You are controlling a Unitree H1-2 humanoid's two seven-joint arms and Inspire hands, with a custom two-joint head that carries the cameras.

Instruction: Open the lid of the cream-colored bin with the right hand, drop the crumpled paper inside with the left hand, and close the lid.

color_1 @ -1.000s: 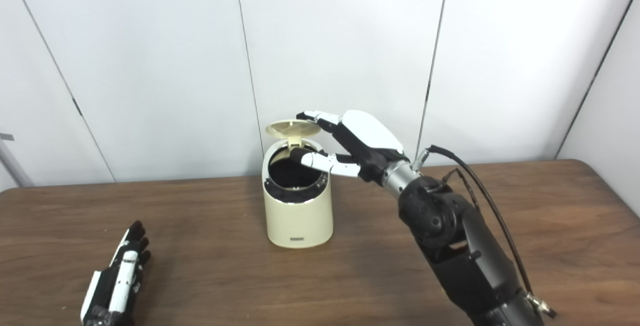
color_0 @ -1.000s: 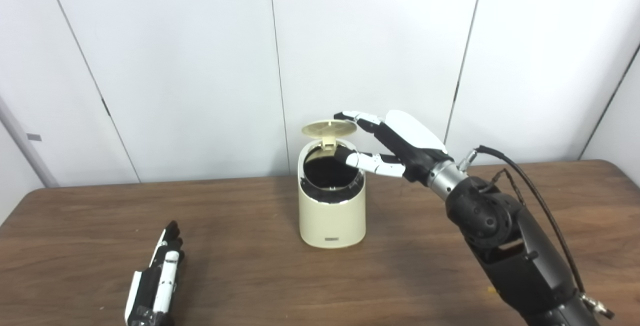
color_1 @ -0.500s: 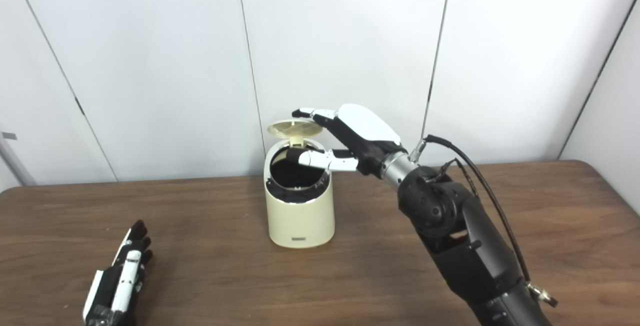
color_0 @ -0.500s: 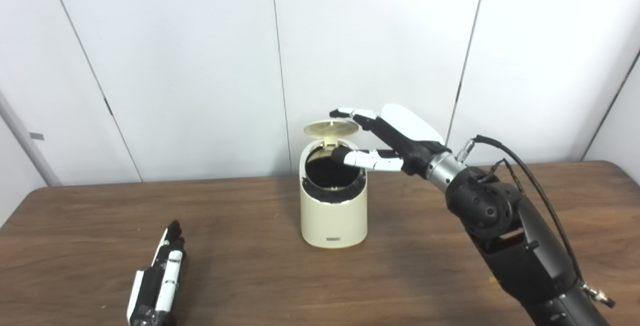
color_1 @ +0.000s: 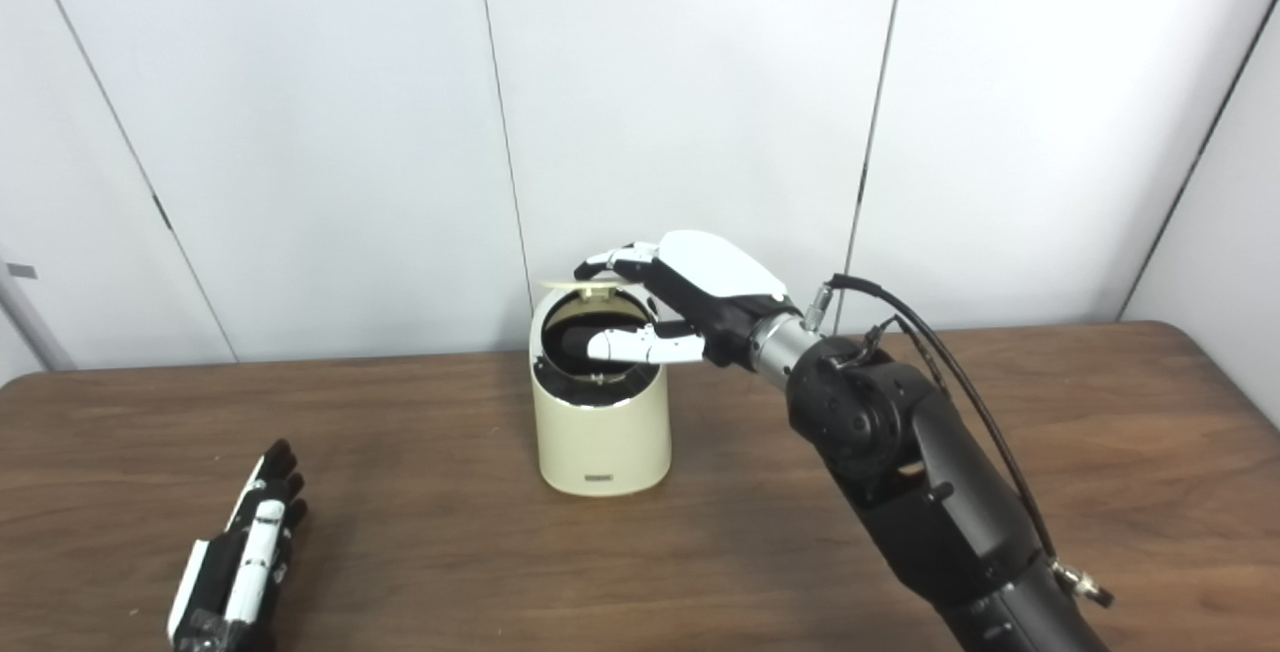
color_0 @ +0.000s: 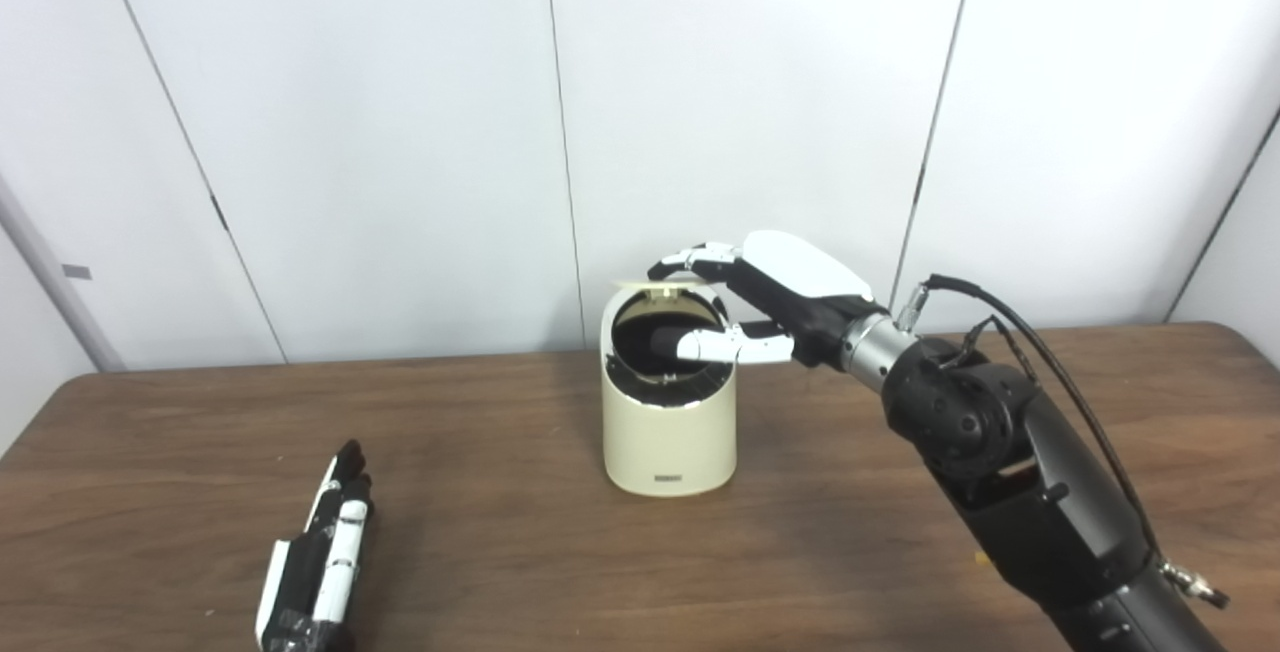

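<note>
The cream-colored bin [color_0: 668,432] stands mid-table, its dark inside showing. Its round lid [color_0: 655,283] is hinged at the back and tilted well down over the opening, seen almost edge-on. My right hand [color_0: 775,302] reaches in from the right with its fingers [color_1: 612,260] curled on top of the lid and its thumb [color_0: 712,344] stretched across the opening underneath, fingers and thumb apart. My left hand [color_0: 320,557] is held open above the table at the front left, holding nothing. No crumpled paper shows in either view.
The brown wooden table [color_0: 480,522] runs the full width, with white wall panels [color_0: 400,132] close behind the bin. A black cable [color_0: 1050,362] loops off the right forearm.
The right hand has come down and the lid has swung from nearly upright to low over the opening. The thumb dropped with it. The left hand has not moved.
</note>
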